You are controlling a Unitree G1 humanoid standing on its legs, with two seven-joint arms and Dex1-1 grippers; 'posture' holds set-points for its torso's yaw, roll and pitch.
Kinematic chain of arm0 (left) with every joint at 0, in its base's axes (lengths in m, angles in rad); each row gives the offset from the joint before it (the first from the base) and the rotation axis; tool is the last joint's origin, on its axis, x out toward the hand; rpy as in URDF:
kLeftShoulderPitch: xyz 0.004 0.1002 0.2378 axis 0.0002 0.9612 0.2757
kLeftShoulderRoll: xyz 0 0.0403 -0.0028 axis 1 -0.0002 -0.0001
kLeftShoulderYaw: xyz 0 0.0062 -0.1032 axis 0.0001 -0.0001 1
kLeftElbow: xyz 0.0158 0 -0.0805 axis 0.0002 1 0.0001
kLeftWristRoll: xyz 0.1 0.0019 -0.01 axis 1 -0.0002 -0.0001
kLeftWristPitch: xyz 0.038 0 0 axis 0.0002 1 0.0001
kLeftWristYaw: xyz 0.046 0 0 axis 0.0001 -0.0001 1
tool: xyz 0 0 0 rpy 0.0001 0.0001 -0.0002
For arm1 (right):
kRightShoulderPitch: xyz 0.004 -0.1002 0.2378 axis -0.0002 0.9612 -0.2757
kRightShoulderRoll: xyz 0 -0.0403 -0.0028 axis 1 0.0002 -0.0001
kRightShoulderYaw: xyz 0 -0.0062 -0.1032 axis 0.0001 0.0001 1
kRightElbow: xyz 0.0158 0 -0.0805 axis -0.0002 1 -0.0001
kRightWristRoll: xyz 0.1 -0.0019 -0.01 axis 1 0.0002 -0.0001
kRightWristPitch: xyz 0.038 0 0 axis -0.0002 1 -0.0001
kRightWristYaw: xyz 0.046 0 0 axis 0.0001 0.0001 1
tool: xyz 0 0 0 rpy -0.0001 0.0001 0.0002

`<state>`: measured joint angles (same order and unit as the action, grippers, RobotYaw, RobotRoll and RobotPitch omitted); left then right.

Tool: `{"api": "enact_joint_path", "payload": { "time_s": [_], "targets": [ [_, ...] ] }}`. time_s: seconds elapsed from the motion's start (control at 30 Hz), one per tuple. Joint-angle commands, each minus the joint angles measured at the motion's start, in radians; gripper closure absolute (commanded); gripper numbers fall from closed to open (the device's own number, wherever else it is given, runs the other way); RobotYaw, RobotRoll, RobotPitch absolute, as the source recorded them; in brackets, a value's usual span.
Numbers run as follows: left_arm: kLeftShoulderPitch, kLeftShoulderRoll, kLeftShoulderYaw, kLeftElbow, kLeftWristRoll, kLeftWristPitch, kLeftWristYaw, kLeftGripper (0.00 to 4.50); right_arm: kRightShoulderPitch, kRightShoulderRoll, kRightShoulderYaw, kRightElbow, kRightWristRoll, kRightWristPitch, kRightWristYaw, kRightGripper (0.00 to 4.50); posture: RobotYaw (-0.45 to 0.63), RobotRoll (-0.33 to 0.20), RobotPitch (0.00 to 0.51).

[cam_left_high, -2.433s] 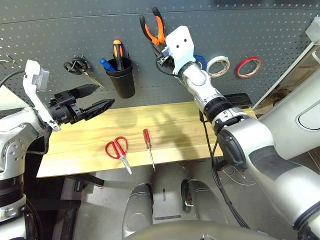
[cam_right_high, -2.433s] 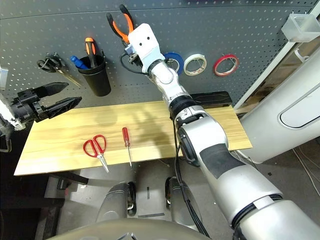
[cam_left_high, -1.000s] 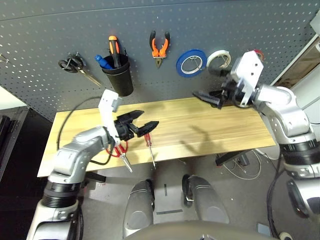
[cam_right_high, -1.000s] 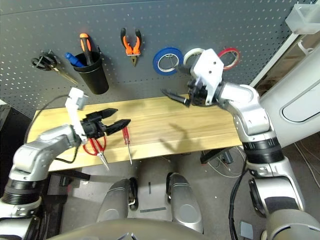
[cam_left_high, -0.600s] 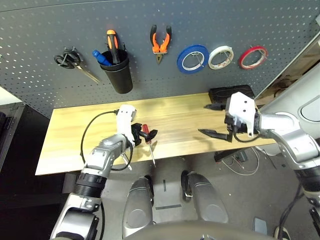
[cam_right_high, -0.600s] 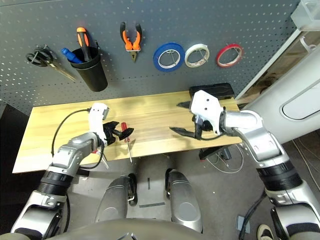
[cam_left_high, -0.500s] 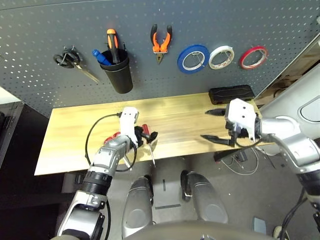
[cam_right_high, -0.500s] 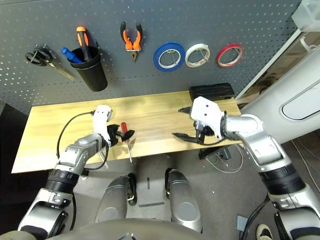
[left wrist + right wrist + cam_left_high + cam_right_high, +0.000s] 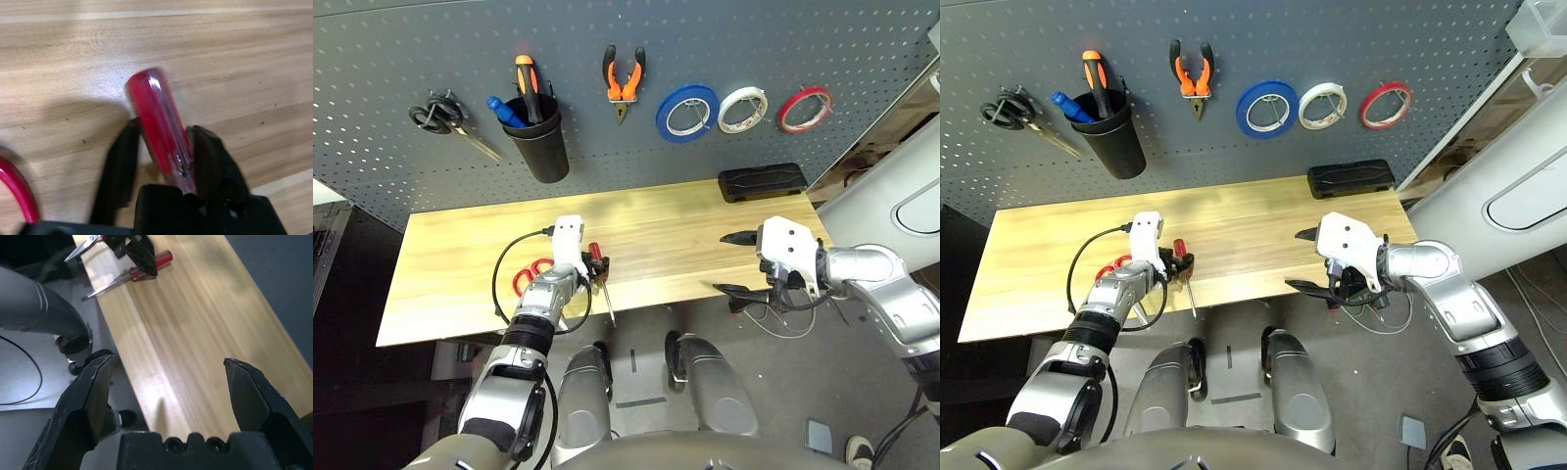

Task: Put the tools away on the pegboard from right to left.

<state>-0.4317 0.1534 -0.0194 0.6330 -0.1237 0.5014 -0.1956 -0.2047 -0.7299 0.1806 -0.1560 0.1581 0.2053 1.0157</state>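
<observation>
On the pegboard (image 9: 431,39) hang the red tape ring (image 9: 805,108) at the right and the orange-handled pliers (image 9: 622,73) near the middle. The red-handled screwdriver (image 9: 607,299) lies on the wooden table (image 9: 685,230) near its front edge. My left gripper (image 9: 597,266) is down on its handle (image 9: 156,112), one black finger (image 9: 117,171) closing in on each side. The red-handled scissors (image 9: 530,277) lie just left of that gripper. My right gripper (image 9: 732,262) hangs open and holds nothing over the table's front right edge.
Blue tape (image 9: 687,111) and white tape (image 9: 742,108) hang between the pliers and the red ring. A black cup (image 9: 546,147) holding two screwdrivers and black-handled scissors (image 9: 440,117) are on the pegboard's left. A black case (image 9: 762,182) lies at the table's back right.
My left gripper has come down over the screwdriver's handle and is closing on it. My right arm has drawn back from the pegboard and sunk to the table's front right edge, still open.
</observation>
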Motion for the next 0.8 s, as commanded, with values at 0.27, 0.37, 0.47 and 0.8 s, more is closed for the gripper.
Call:
{"api": "enact_joint_path", "payload": {
  "time_s": [0.27,0.37,0.47,0.8],
  "targets": [
    [0.103,-0.009,0.038,-0.41,-0.084,0.238,-0.04,3.66,-0.073,0.021,0.012,0.114,-0.02,-0.076,0.024,0.0,-0.14,0.0,0.197],
    [0.133,0.022,0.052,-0.673,-0.153,0.348,-0.079,3.66,-0.082,0.022,-0.013,0.131,0.052,-0.065,0.089,0.0,-0.11,0.0,0.191],
    [0.126,0.064,0.09,-0.906,-0.268,0.465,-0.133,3.66,-0.088,0.022,-0.055,0.134,0.14,-0.058,0.15,0.0,-0.08,0.0,0.18],
    [0.01,0.278,0.318,-1.169,-0.608,0.718,-0.262,3.66,-0.133,0.015,-0.247,0.077,0.437,0.157,0.197,0.0,0.01,0.0,0.127]
  ]
}}
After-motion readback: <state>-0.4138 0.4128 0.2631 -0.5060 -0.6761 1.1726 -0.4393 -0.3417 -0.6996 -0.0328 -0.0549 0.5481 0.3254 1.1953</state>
